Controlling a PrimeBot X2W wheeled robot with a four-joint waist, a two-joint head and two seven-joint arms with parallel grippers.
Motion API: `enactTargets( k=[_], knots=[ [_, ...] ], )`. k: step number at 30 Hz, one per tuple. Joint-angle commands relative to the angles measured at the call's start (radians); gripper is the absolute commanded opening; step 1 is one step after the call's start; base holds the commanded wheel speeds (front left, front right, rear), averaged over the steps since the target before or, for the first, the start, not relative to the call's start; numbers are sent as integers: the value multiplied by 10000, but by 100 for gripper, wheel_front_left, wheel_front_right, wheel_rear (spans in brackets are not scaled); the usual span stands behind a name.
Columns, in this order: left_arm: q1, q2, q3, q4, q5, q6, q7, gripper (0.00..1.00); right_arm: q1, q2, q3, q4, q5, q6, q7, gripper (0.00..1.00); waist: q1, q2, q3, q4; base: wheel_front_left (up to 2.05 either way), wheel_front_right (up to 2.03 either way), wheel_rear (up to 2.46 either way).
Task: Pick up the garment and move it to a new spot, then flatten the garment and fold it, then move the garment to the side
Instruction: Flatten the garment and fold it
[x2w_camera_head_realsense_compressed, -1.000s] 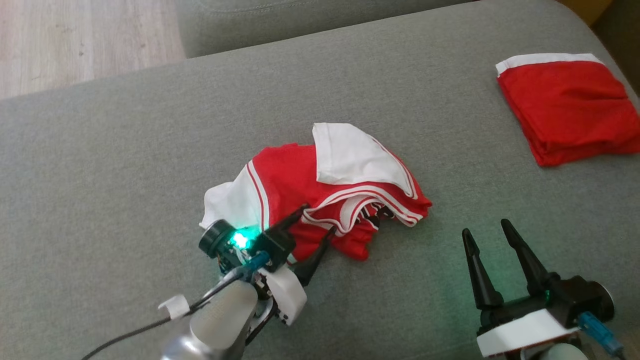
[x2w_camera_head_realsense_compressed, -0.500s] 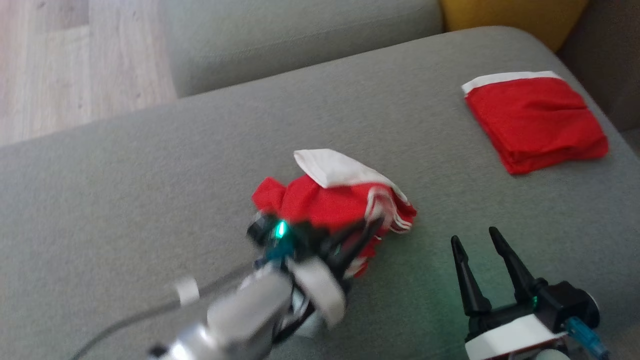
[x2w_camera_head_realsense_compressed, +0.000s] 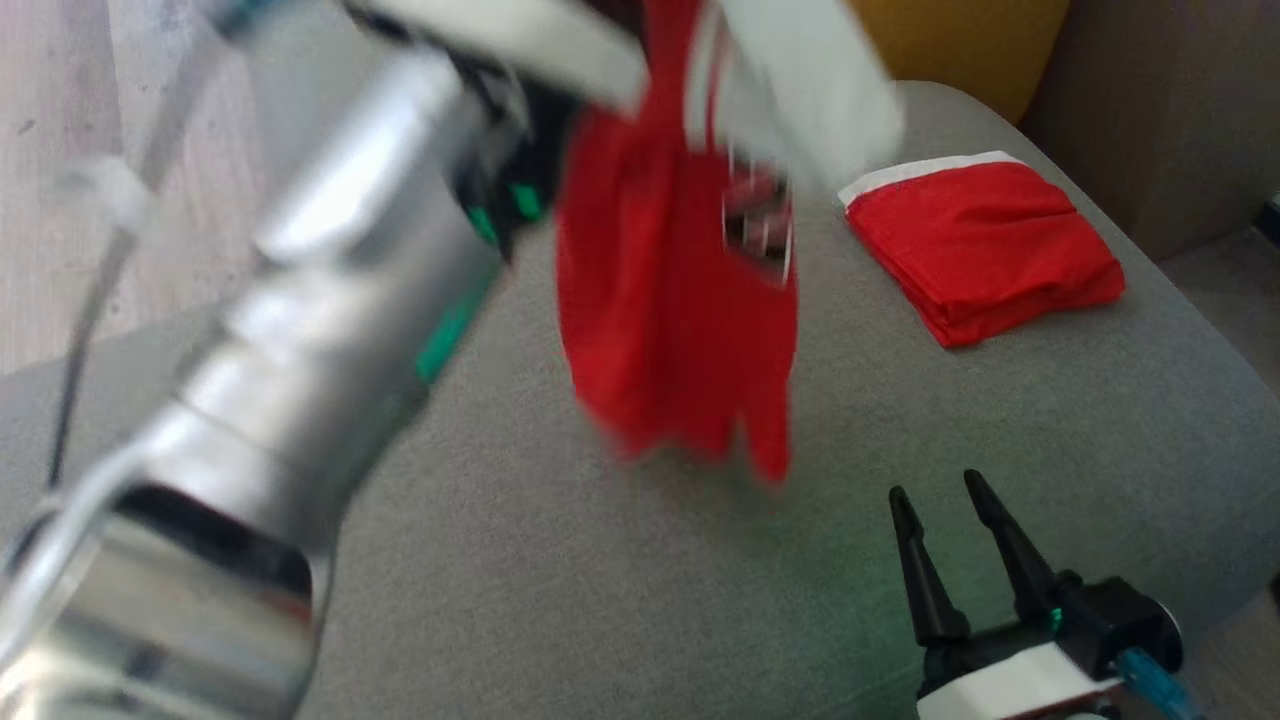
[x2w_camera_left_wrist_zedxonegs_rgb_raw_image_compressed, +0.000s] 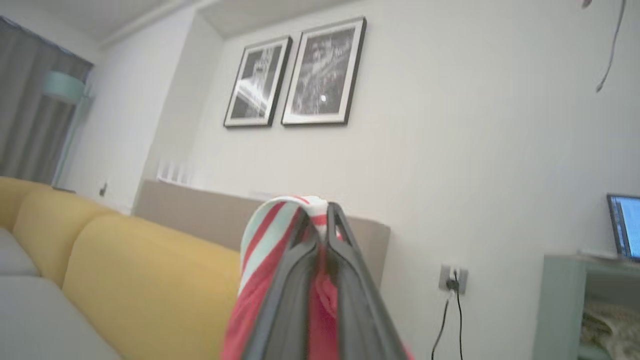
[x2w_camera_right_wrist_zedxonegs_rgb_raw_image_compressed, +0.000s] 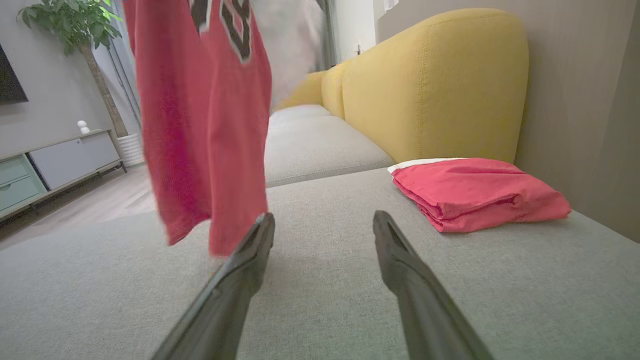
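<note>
The garment (x2w_camera_head_realsense_compressed: 680, 300) is a red jersey with white trim and dark lettering. It hangs in the air above the grey sofa seat (x2w_camera_head_realsense_compressed: 620, 580), its lower hem clear of the cushion. In the left wrist view my left gripper (x2w_camera_left_wrist_zedxonegs_rgb_raw_image_compressed: 320, 220) is shut on a striped red and white edge of the garment (x2w_camera_left_wrist_zedxonegs_rgb_raw_image_compressed: 270, 235). My left forearm (x2w_camera_head_realsense_compressed: 300, 330) fills the near left of the head view, blurred. My right gripper (x2w_camera_head_realsense_compressed: 935, 495) stands open low at the right, with nothing between its fingers. The right wrist view has the garment (x2w_camera_right_wrist_zedxonegs_rgb_raw_image_compressed: 205, 125) hanging just beyond my right gripper (x2w_camera_right_wrist_zedxonegs_rgb_raw_image_compressed: 322, 222).
A folded red cloth (x2w_camera_head_realsense_compressed: 980, 245) with a white edge lies on the seat's far right corner. A yellow sofa back (x2w_camera_right_wrist_zedxonegs_rgb_raw_image_compressed: 440, 85) rises behind it. Wooden floor (x2w_camera_head_realsense_compressed: 60, 150) lies beyond the seat's left edge, with a cabinet (x2w_camera_right_wrist_zedxonegs_rgb_raw_image_compressed: 55, 160) and a potted plant (x2w_camera_right_wrist_zedxonegs_rgb_raw_image_compressed: 75, 30) further off.
My left gripper shut on the crumpled garment and lifted it high off the seat, so it now hangs down. The head camera shifted. My right gripper has stayed open.
</note>
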Motion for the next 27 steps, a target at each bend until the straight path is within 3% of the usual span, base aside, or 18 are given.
enactTargets(
  k=[1, 6, 10, 16, 20, 27],
  knots=[
    [-859, 230, 878, 41, -53, 16, -107, 0, -209, 55, 131, -391, 13, 65, -40, 100, 1, -1, -23, 94, 0, 0, 0],
    [-217, 478, 1937, 357, 543, 18, -114, 0, -55, 69, -108, -472, -35, 65, -40, 100, 1, -1, 34, 628, 0, 0, 0],
    [1809, 810, 2000, 629, 698, 151, -116, 0, 72, 85, -218, -534, -55, 65, -40, 100, 1, -1, 160, 1228, 0, 0, 0],
    [4712, 1223, 2951, 427, 635, 556, -117, 0, 101, 98, -298, -611, -88, 65, -40, 100, 1, -1, 476, 1837, 0, 0, 0],
    [6531, 1437, 4176, -227, 931, 752, -117, 0, 5, 74, -340, -664, -88, 65, -40, 100, 1, -1, 774, 2135, 0, 0, 0],
    [8557, 1256, 5889, -1428, 1648, 707, -117, 0, -23, -40, -335, -603, -81, 65, -40, 100, 1, -1, 936, 2425, 0, 0, 0]
  ],
)
